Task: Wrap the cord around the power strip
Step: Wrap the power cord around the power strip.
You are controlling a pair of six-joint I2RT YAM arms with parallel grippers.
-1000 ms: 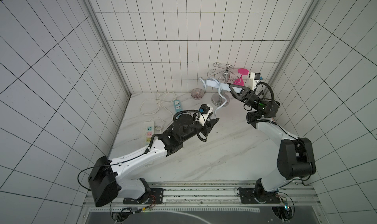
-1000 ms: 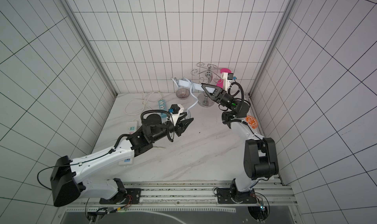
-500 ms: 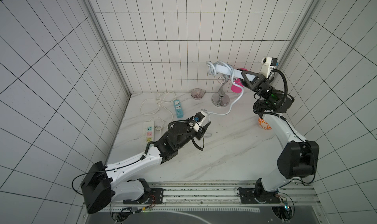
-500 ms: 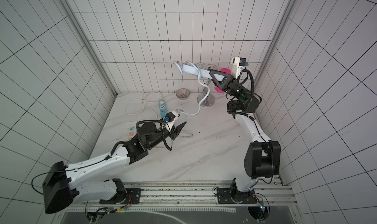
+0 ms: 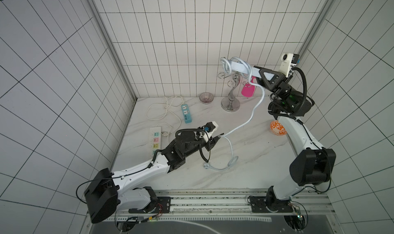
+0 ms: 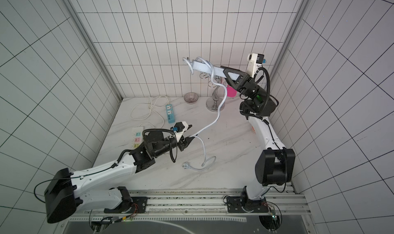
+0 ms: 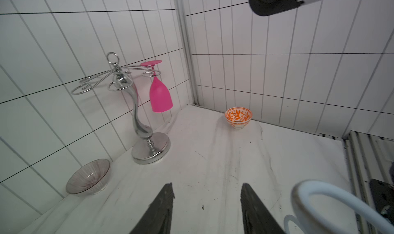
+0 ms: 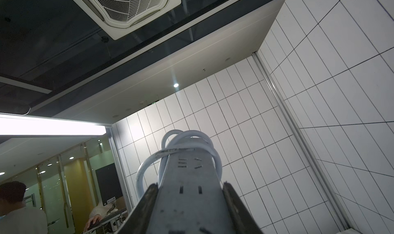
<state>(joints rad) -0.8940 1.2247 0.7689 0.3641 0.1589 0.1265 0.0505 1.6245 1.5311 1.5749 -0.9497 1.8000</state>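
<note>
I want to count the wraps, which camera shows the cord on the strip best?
The right wrist view: cord loops sit close up around the far end of the strip. Both top views show them, but small. The left wrist view catches only a loose bend of cord.

Turquoise strip (image 5: pixel 186 113): flat on the table, cream cable (image 5: pixel 157 109) looped beside.
White strip (image 5: pixel 156 137): coloured sockets.
Chrome rack (image 7: pixel 138 107): pink glass (image 7: pixel 160 96) hanging inverted.
Glass bowl (image 7: pixel 88 177): near the rack base.
Orange bowl (image 7: pixel 238 116): by the wall.

Pale cord (image 8: pixel 147 164) loops round power strip (image 8: pixel 188 209) in right pincer (image 8: pixel 189 186).
</note>
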